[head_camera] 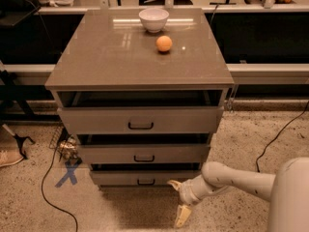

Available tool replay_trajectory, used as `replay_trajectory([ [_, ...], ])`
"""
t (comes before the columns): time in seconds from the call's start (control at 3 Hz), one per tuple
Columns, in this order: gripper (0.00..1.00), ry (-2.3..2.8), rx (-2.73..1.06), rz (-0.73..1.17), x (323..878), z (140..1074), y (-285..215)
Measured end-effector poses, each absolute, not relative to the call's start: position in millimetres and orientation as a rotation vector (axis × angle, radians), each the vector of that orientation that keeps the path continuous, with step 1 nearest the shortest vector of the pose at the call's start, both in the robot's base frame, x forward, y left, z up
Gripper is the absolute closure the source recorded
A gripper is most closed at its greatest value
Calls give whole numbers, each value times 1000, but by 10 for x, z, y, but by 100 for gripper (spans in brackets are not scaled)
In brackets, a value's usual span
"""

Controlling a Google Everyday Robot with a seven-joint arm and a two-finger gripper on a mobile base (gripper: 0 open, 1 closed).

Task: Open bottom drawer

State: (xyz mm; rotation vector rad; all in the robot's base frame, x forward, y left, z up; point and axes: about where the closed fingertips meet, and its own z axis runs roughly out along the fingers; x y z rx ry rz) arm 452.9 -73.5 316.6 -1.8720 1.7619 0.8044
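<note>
Tool (177,199) hangs low in front of the bottom drawer (116,178), just right of its small black handle (146,181). Its two fingers are spread apart, holding nothing.

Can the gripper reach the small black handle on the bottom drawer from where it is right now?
Probably yes. The cream two-finger gripper hangs low, just right of and below the small black bar handle on the grey-taupe bottom drawer, fingers spread, and nothing visible stands between them.
</note>
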Motion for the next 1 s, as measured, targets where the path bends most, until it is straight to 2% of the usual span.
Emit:
replay_trajectory([
  [0.33,0,1738,-1835,694,4770,2742,-655],
  [1.0,0,1710,-1699,603,5267,2276,-763],
])
